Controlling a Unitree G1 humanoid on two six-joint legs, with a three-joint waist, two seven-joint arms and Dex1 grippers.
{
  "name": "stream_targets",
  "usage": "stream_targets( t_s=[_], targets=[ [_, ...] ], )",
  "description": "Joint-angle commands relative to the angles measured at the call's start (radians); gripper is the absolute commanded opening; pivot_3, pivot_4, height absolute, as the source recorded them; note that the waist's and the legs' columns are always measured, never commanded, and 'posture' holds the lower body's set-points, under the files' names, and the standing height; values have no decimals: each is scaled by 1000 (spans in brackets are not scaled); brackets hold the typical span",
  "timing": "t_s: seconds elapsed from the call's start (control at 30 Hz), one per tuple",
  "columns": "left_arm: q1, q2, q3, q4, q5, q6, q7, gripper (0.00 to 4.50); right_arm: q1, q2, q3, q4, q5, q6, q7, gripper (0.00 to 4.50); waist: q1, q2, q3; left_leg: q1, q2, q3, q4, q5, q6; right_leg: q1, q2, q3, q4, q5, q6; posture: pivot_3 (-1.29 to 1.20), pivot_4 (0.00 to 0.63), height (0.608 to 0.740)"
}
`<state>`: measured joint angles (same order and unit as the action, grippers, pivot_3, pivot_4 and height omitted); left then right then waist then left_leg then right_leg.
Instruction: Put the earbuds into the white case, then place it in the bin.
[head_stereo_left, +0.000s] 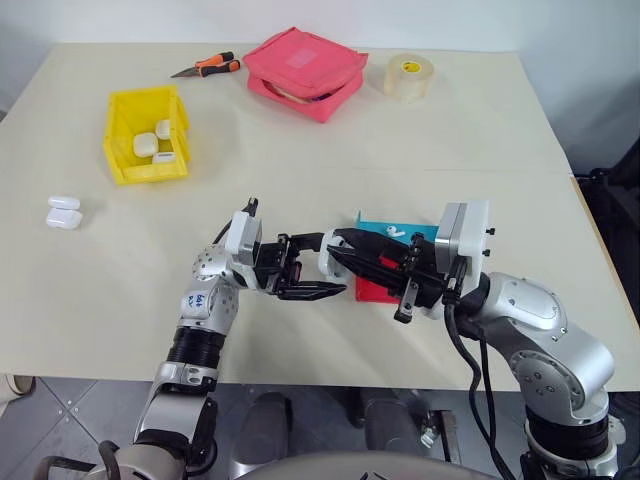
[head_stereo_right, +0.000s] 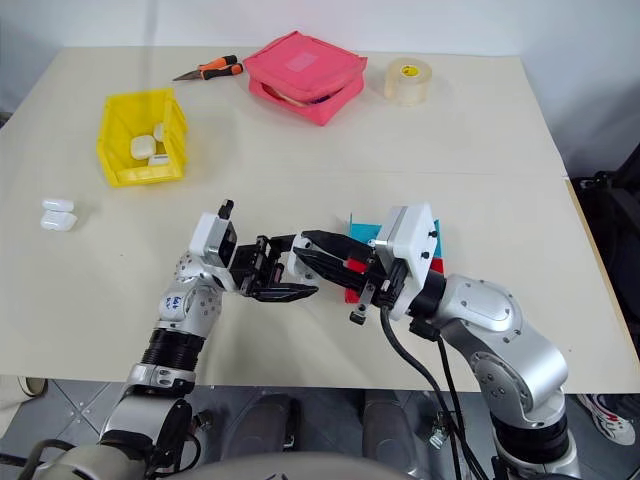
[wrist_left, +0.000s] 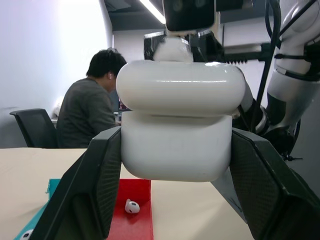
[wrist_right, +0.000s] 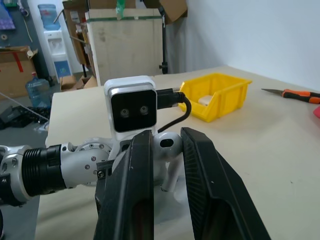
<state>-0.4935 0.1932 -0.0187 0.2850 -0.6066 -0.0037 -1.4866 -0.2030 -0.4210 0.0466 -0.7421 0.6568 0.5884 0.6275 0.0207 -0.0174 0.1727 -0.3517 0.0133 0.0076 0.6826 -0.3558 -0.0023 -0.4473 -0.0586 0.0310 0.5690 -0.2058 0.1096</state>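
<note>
Two robot arms are meeting over a pale table (head_stereo_left: 330, 130), with the left gripper (head_stereo_left: 305, 275) and the right gripper (head_stereo_left: 345, 255) pointing toward each other above a teal tray (head_stereo_left: 385, 228) and a red tray (head_stereo_left: 375, 290). One earbud (head_stereo_left: 393, 231) is lying in the teal tray. Farther back, a yellow bin (head_stereo_left: 120, 130) is holding white cases (head_stereo_left: 152, 142), and one more case is lying near the table's left edge.

Both arms are shiny silver metal with round joints. A white box with two small round lenses sits on the left wrist (wrist_right: 131, 109), and a white box sits on the right wrist (head_stereo_left: 465, 240) too. The left gripper (head_stereo_left: 312, 278) and right gripper (head_stereo_left: 340, 255) have black fingers. Black cables (head_stereo_left: 462, 340) hang from the right arm.
</note>
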Motion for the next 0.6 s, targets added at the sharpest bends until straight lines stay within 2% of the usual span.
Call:
stream_targets(
  t_s=[0.03, 0.6],
  targets=[
    [-15, -16, -1, -53, -31, 5, -13, 2799, 15, 16, 32, 13, -19, -49, 4, 448, 0, 0, 0, 0, 0, 0, 0, 0, 0, 0, 0, 0, 0, 0, 0, 0, 150, 740],
    [-22, -43, -10, -66, -39, -14, -53, 2799, 67, 17, 113, 140, -100, -188, 39, 448, 0, 0, 0, 0, 0, 0, 0, 0, 0, 0, 0, 0, 0, 0, 0, 0, 150, 740]
  ],
)
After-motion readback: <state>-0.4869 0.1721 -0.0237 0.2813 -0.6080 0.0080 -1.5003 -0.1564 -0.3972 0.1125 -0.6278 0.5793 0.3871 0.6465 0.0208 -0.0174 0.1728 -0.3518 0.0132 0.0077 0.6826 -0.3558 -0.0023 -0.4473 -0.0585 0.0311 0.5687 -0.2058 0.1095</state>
